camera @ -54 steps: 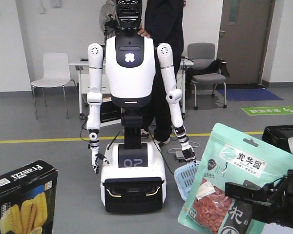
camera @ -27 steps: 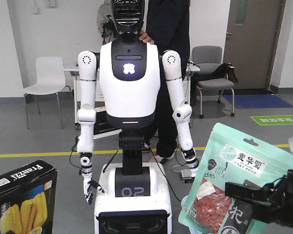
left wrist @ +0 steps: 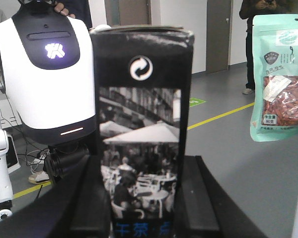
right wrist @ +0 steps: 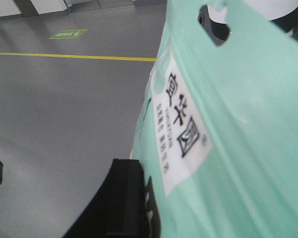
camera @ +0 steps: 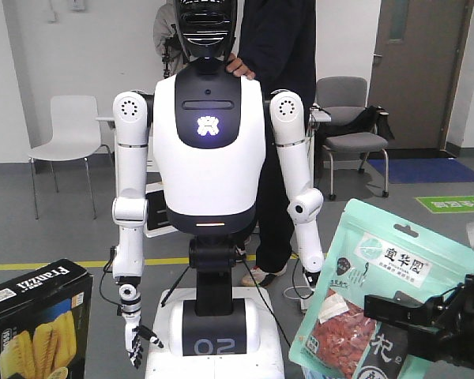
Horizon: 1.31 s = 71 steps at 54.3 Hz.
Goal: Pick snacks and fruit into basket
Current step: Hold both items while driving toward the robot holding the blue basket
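At left, my left hand grips Franzzi box; right hand clamps teal goji pouch; white humanoid opposite.

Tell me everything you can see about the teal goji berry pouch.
The teal goji berry pouch is a soft, glossy plastic bag with a hang hole at the top, a white label with dark Chinese characters, a clear window showing red berries, and a black label lower down. It is held in the air, roughly upright but tilted, pinched at about mid-height by the right claw. Its bottom edge is partly in view.
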Motion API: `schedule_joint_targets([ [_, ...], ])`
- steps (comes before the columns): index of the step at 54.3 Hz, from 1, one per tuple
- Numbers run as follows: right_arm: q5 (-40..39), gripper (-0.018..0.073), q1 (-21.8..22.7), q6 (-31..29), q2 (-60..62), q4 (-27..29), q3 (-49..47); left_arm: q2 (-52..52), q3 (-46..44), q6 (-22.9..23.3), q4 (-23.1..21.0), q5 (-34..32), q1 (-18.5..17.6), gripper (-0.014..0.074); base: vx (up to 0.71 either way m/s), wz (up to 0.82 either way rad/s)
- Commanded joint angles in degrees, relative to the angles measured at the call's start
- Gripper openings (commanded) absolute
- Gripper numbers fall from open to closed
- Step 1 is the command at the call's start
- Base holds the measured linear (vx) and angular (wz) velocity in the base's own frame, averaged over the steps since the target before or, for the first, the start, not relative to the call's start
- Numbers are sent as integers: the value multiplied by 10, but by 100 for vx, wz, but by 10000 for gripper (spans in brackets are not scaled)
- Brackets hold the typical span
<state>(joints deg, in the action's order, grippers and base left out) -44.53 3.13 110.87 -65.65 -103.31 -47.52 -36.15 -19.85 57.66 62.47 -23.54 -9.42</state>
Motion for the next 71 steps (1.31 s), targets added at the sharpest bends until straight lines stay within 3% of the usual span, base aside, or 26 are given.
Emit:
schedule_joint_targets([
  [1, 4, -11, 1, -4, 13, 5, -16, 0, -16, 2, -24, -25, -4, 3, 28, 1],
  [34, 4, -11, 1, -4, 13, 5, -16, 0, -16, 2, -24, -25, -4, 3, 20, 1],
  [71, 4, -11, 1, -4, 13, 5, -16, 0, -16, 2, -24, -25, -4, 3, 1, 0],
])
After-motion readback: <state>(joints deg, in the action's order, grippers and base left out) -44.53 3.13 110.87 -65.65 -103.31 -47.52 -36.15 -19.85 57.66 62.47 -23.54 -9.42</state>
